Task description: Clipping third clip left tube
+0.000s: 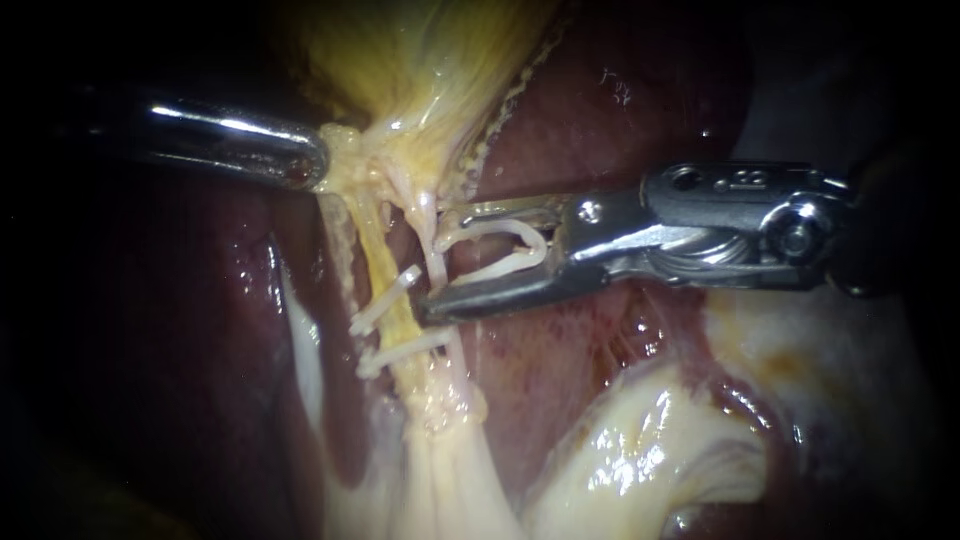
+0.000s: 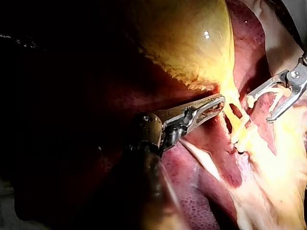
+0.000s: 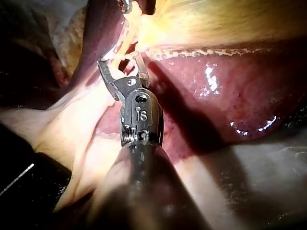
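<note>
Our left instrument (image 1: 318,166) clamps the gallbladder (image 1: 420,60) neck at ten o'clock; our right instrument (image 1: 436,259) grips an open clip (image 1: 505,225) beside the tube (image 1: 380,258).

Dark red liver (image 1: 620,100) behind; yellow gallbladder (image 1: 400,60) above; pale tissue (image 1: 640,460) lower right

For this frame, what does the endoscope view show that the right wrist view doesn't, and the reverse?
Endoscope only: the left instrument with its jaws shut on the gallbladder at its neck, and two clips across the tube. From the right wrist, only a glint of that instrument shows ahead of the jaws, and the clips cannot be told apart.
Right wrist only: the liver ending in a glossy rim over pale tissue, beside the shaft.
Both: the right instrument, jaws wide apart and holding an open clip near the tube.
</note>
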`<state>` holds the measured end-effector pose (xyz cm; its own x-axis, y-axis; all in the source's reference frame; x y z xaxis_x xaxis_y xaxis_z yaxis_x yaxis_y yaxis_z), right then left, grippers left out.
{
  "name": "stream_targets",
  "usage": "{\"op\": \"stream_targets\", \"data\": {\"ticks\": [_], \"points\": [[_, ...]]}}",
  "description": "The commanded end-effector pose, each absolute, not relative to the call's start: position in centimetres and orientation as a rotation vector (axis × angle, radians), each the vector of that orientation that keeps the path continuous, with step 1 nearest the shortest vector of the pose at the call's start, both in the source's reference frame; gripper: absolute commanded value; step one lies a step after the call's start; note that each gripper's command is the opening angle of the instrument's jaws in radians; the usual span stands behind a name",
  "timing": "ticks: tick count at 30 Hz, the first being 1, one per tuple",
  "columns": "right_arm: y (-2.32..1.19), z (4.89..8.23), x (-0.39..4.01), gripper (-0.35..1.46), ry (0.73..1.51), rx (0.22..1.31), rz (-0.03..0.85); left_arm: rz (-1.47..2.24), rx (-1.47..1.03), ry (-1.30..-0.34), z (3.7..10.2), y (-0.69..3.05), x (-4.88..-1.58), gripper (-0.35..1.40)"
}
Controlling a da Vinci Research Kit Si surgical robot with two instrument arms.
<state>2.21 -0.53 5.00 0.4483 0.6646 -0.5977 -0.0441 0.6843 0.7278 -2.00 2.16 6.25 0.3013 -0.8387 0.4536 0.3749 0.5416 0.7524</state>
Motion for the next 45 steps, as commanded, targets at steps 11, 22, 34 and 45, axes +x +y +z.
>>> {"op": "stream_targets", "data": {"ticks": [11,22,34,45], "points": [[-0.52,5.15,2.29,0.45,1.017,0.720,0.505,-0.867,0.577,-0.950,6.25,2.16,-2.01,-0.35],[-0.55,5.29,2.35,0.45,1.013,0.741,0.515,-0.868,0.577,-0.950,6.25,2.15,-2.01,-0.35],[-0.56,5.27,2.39,0.45,1.038,0.763,0.502,-0.868,0.576,-0.950,6.26,2.15,-2.02,-0.35],[-0.54,5.42,2.46,0.45,1.028,0.772,0.529,-0.867,0.578,-0.950,6.26,2.15,-2.02,-0.35]]}}
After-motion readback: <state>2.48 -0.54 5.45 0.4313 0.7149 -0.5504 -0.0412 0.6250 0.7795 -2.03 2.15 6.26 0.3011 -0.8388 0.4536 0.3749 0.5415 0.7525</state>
